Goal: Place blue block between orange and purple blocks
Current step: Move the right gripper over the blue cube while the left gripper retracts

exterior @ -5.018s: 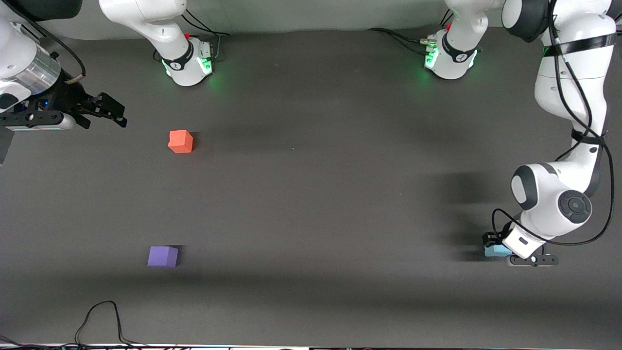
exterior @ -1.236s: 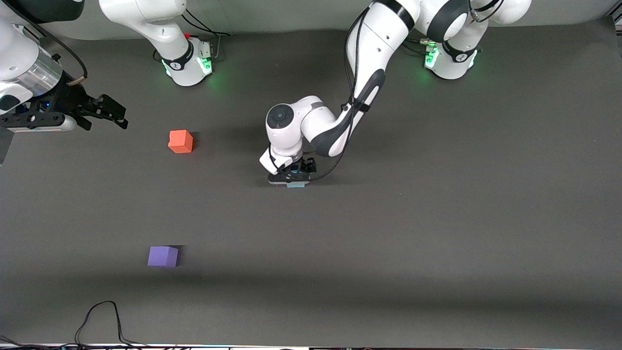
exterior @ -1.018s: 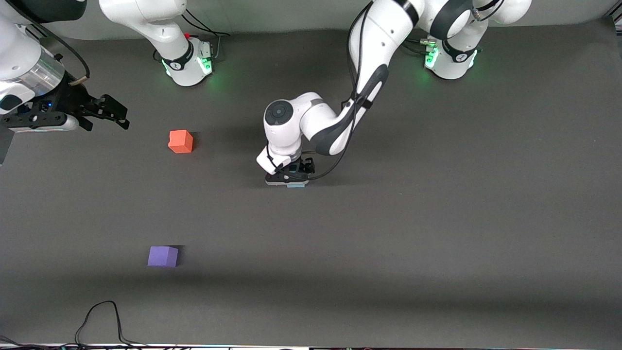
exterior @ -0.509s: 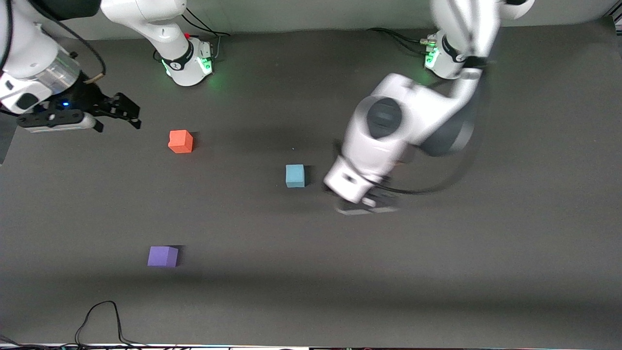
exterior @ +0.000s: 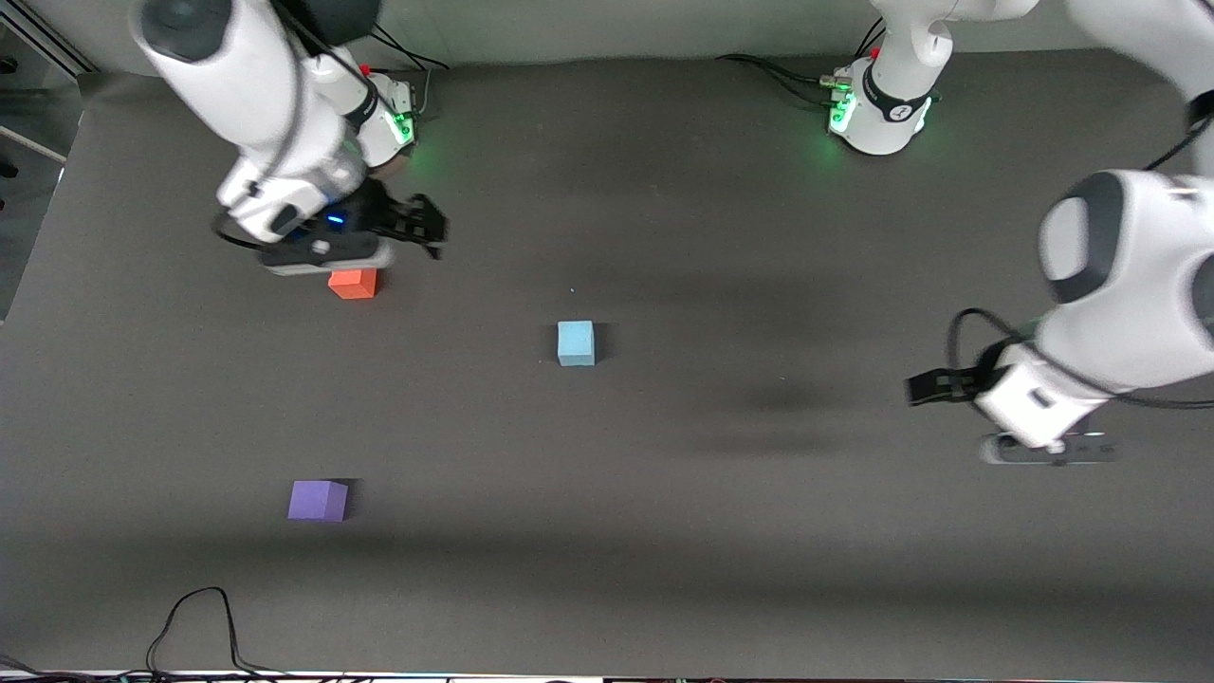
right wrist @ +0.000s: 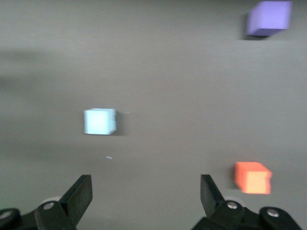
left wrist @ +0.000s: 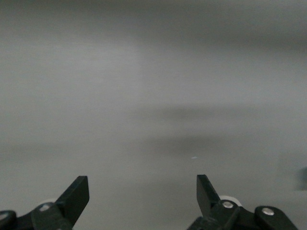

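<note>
Blue block sits mid-frame on the table, apart from orange block upper left and purple block lower left. Right gripper spread, empty, over the table just beside orange; its wrist view shows all three blocks. Left gripper released at frame right, wrist view shows bare table only.

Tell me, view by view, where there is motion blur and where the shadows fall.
Front view: left arm smeared, blue block crisp with a small shadow beside it. Right wrist view: orange block and purple block soft-edged. Left wrist view: only bare, hazy table with faint shadow bands.
</note>
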Controlling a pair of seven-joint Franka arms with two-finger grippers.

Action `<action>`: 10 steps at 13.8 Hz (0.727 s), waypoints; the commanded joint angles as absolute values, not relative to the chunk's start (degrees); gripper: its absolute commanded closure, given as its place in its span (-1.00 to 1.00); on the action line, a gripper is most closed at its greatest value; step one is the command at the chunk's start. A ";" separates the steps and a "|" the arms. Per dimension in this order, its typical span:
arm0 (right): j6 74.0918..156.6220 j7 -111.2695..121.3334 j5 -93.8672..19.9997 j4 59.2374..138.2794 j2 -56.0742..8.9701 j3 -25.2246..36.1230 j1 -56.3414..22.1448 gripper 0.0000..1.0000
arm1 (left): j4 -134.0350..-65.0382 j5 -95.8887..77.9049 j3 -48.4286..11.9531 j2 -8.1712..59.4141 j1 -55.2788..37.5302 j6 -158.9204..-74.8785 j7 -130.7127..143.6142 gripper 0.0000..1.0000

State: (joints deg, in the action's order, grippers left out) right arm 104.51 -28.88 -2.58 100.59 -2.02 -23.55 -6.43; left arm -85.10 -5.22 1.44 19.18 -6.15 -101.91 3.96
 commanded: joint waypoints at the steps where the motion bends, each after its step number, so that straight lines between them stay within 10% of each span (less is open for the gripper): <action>1: 108.52 -35.05 1.21 92.91 -13.50 -28.72 -6.33 -1.00 | -88.15 -3.88 0.88 13.81 -0.98 -100.20 -1.48 -1.00; 10: 123.48 -58.35 26.10 93.52 -33.73 -35.24 -11.51 -1.00 | -88.42 -1.14 0.71 1.77 2.99 -89.22 -7.47 -1.00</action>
